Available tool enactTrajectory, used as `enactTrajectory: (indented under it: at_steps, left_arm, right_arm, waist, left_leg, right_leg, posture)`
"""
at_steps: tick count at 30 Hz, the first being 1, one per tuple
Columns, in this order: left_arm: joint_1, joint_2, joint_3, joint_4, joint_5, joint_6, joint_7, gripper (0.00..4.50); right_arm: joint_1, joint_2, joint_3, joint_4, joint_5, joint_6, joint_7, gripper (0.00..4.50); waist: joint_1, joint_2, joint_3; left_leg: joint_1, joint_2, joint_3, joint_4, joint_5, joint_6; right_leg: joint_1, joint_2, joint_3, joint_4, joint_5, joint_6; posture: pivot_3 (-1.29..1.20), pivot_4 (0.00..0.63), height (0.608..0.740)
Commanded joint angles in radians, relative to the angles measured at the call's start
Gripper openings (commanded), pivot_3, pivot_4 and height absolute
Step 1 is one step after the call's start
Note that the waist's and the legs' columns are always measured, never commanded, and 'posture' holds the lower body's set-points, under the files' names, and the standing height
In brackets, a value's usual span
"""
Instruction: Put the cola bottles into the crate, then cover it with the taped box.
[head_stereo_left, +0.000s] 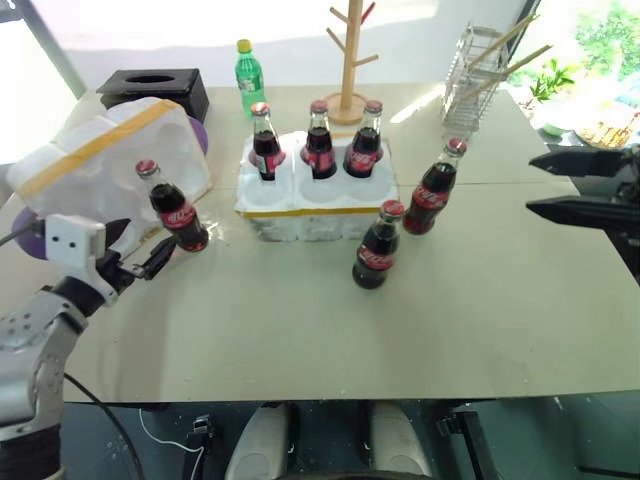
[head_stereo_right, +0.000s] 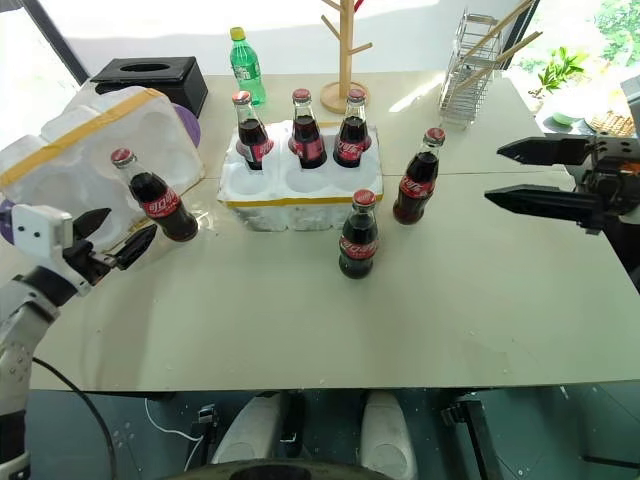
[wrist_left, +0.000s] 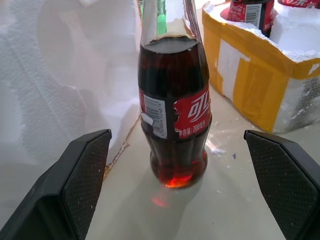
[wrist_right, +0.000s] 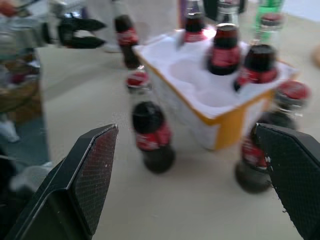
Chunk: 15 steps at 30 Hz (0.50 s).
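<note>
**Left gripper lined up on the leftmost loose cola bottle**

At the far left of the pale tabletop (head_stereo_left: 300, 340), the large hollow white styrofoam taped box (head_stereo_left: 110, 160), banded in yellow, is seen lying tipped on its side. Just in front of it stands a small glass bottle of dark cola with a red cap and red label (head_stereo_left: 175, 210), upright, its long axis vertical. The left gripper (head_stereo_left: 135, 255) is held level just short of this bottle, its two black fingers spread wide and holding nothing; in the left wrist view the bottle (wrist_left: 172, 120) is framed squarely between the fingers, a little beyond their tips.

In the middle, the low white styrofoam crate (head_stereo_left: 315, 205) with a yellow tape band is placed, with three cola bottles (head_stereo_left: 318, 145) seated in its back row and the front holes unfilled. Two more cola bottles (head_stereo_left: 378, 245) stand loose at its right front corner.

At the right, the right gripper (head_stereo_left: 575, 185) is raised above the table, wide open and empty, well apart from any bottle. The left arm is judged the nearer one for the coming grasp.
</note>
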Motion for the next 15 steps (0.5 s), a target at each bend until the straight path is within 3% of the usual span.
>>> enactTrajectory:
  at_steps: [1, 8, 15]
  left_arm:
    - [-0.069, 0.018, -0.025, 0.056, 0.035, -0.056, -0.006, 4.46]
    - [-0.197, 0.004, -0.099, 0.197, 0.084, -0.117, -0.027, 4.46]
    - [-0.317, -0.022, -0.183, 0.37, 0.132, -0.193, -0.063, 4.46]
  right_arm:
    - [-0.011, -0.013, -0.087, -0.141, 0.138, 0.091, -0.038, 4.5]
    - [-0.034, -0.003, -0.108, -0.22, 0.255, 0.143, -0.118, 4.5]
    - [-0.033, 0.008, -0.081, -0.225, 0.27, 0.126, -0.151, 4.5]
  waist:
    - [0.0, 0.0, 0.0]
    - [0.001, 0.0, 0.0]
    - [-0.001, -0.001, 0.0]
  left_leg:
    - [0.0, 0.0, 0.0, 0.0, 0.0, 0.0]
    - [0.0, -0.001, 0.0, 0.0, 0.0, 0.0]
    - [-0.001, -0.001, 0.001, 0.0, 0.0, 0.0]
  right_leg:
    - [0.0, 0.0, 0.0, 0.0, 0.0, 0.0]
    - [0.0, 0.0, 0.0, 0.0, 0.001, 0.001]
    - [-0.001, 0.0, 0.0, 0.0, 0.001, 0.002]
  posture:
    - [0.0, 0.15, 0.74]
    - [0.0, 0.15, 0.74]
    - [0.0, 0.15, 0.74]
